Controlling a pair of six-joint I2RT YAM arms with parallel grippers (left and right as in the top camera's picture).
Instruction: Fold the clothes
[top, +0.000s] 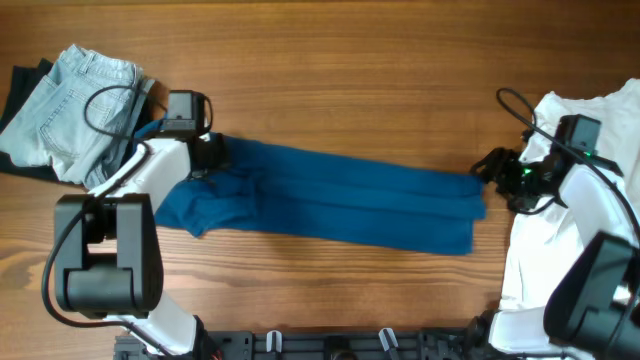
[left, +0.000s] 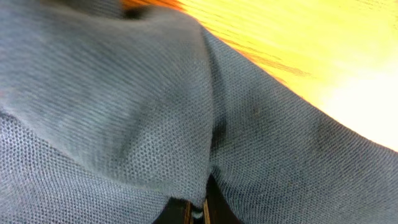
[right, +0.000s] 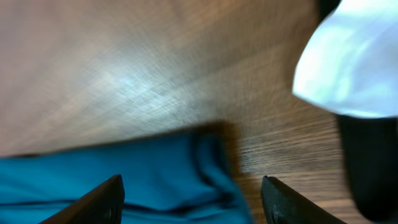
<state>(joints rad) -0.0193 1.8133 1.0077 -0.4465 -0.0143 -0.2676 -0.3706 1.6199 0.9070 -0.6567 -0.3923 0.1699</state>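
blue garment (top: 330, 195): we see it stretched flat across the middle of the wooden table (top: 350, 70), running from 9 o'clock to 3 o'clock.
left gripper (top: 205, 155): it sits at the garment's 9 o'clock end, touching it; cloth fills our wrist view, so we cannot tell whether the fingers pinch it.
right gripper (right: 196, 199): fingers spread wide, the garment's 3 o'clock edge showing between them.
jeans (top: 75, 95): heaped at 10 o'clock.
white cloth (top: 600, 110): bunched at 3 o'clock, under the right arm.
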